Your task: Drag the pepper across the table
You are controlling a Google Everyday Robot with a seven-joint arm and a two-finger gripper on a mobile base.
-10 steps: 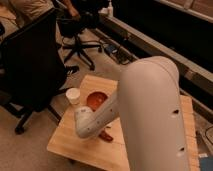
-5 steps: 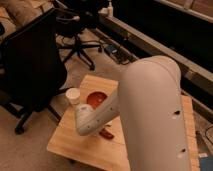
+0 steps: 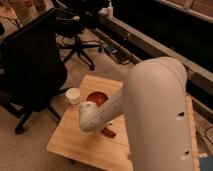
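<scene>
Moved: almost nothing, pepper (image 3: 108, 133) barely shifted.
Gripper: partly open, hidden under arm (image 3: 150, 110) by pepper, hold unseen.
Left: drag across table (image 3: 70, 141).

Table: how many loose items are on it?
3. A white cup at the left edge, a red bowl beside it, and the pepper nearer the front, under the arm, where the gripper is hidden. The arm may cover more.

Smooth, bulky cream-white arm (image 3: 155, 110) with rounded casings and small dark holes (image 3: 180, 115), its hand hidden under the wrist (image 3: 90, 116).
</scene>
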